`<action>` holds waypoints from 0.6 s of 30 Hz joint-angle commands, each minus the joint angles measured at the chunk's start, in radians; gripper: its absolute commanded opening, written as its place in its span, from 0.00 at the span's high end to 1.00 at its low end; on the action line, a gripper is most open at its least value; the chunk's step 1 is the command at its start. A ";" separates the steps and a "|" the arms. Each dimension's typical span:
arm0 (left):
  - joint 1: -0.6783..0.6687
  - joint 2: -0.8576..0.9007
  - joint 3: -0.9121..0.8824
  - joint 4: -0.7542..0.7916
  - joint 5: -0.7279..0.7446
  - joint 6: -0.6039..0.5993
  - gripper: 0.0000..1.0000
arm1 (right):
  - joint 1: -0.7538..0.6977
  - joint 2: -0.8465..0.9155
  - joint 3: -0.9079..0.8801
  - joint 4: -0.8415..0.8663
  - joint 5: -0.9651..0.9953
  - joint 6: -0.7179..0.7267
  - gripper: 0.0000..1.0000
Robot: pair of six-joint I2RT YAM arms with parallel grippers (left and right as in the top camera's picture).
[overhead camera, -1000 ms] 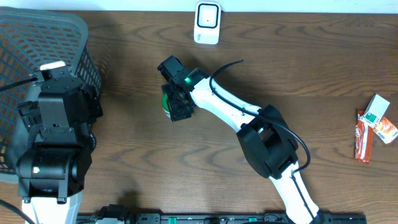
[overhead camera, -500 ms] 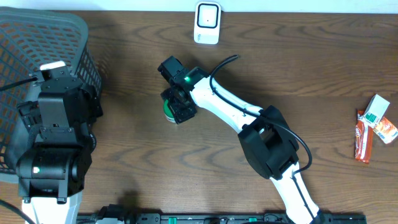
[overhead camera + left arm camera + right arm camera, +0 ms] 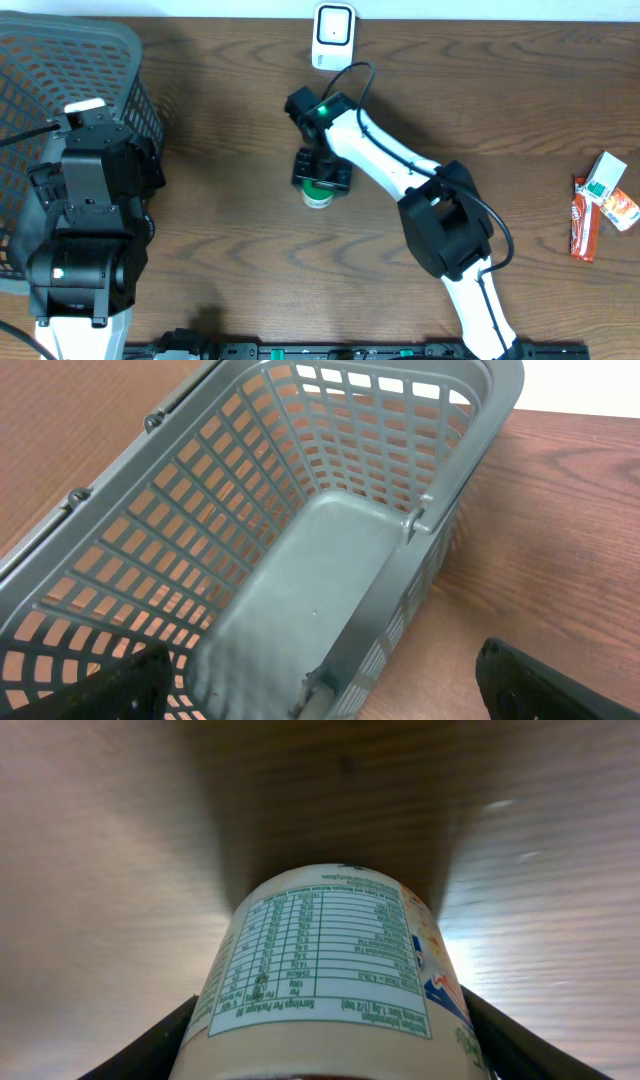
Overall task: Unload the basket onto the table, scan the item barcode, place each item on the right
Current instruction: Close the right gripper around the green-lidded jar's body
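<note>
Where the right gripper is viewed from its wrist camera, its jaws are seen clamped on a tub, with a dark finger pressed to each side. A nutrition label (small green print on white) is turned toward that camera. From overhead, the tub's green-and-white end is shown just beneath the gripper, near the middle of the table and apart from the white scanner at the far edge. Whether the tub rests on the wood cannot be told. The left gripper is held with jaws wide apart and empty over a grey basket at the left. Two snack packets are laid at the far right.
</note>
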 commanded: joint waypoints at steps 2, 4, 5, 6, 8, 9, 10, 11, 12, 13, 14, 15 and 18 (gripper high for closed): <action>0.006 -0.003 -0.006 0.000 -0.008 -0.006 0.04 | -0.038 0.007 -0.019 -0.061 0.061 -0.486 0.43; 0.006 -0.003 -0.006 0.000 -0.008 -0.006 0.04 | -0.048 0.007 -0.019 -0.097 0.104 -0.565 0.43; 0.006 -0.003 -0.006 0.000 -0.008 -0.006 0.04 | -0.050 0.007 -0.019 -0.108 0.129 -0.586 0.43; 0.006 -0.003 -0.006 0.000 -0.008 -0.005 0.04 | -0.053 0.007 -0.019 -0.117 0.157 -0.600 0.43; 0.006 -0.003 -0.006 0.000 -0.008 -0.006 0.04 | -0.054 0.007 -0.019 -0.121 0.174 -0.621 0.43; 0.006 -0.003 -0.006 0.000 -0.008 -0.005 0.04 | -0.054 0.007 -0.019 -0.119 0.175 -0.622 0.42; 0.006 -0.003 -0.006 0.000 -0.008 -0.005 0.04 | -0.054 0.007 -0.019 -0.118 0.174 -0.621 0.39; 0.006 -0.003 -0.006 0.000 -0.008 -0.006 0.04 | -0.053 0.007 -0.019 -0.118 0.174 -0.602 0.35; 0.006 -0.003 -0.006 0.000 -0.008 -0.005 0.04 | -0.053 0.007 -0.019 -0.113 0.175 -0.570 0.27; 0.006 -0.003 -0.006 0.000 -0.008 -0.005 0.04 | -0.053 0.007 -0.019 -0.111 0.174 -0.541 0.24; 0.006 -0.003 -0.006 0.000 -0.008 -0.006 0.04 | -0.053 0.007 -0.019 -0.111 0.174 -0.515 0.23; 0.006 -0.003 -0.006 0.000 -0.008 -0.005 0.04 | -0.053 0.007 -0.019 -0.110 0.175 -0.489 0.23; 0.006 -0.003 -0.006 0.000 -0.008 -0.006 0.04 | -0.053 0.007 -0.020 -0.105 0.174 -0.412 0.20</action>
